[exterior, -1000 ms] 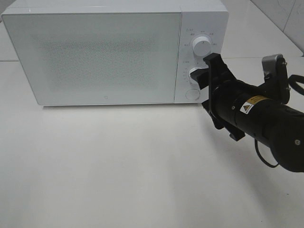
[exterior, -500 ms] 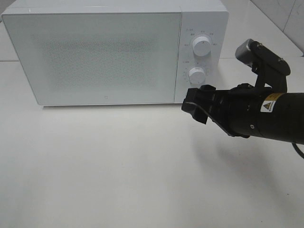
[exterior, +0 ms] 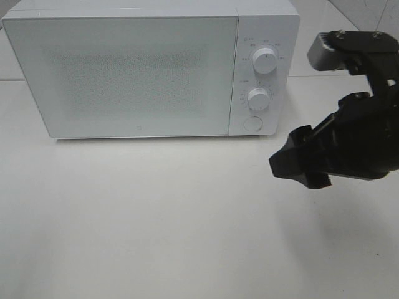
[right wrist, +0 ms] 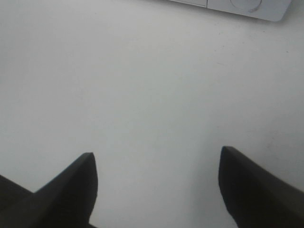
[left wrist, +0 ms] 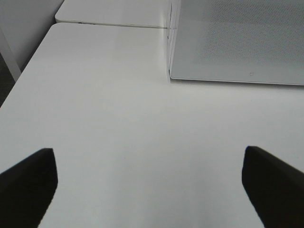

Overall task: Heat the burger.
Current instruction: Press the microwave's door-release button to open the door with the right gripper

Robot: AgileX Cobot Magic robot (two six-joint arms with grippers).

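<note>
My right pincer [exterior: 299,165] hangs in front of the shut microwave [exterior: 124,75], off its dials [exterior: 259,98] end.
It and my left pincer [left wrist: 148,173] gape apart, empty. No burger shows; I guess it sits inside, leftward of the right pincer.

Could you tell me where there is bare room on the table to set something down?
The table is bare all along the front of the microwave, from its left corner to under the dials. The tight spot is front right, where the right gripper hangs, open, above the table.
</note>
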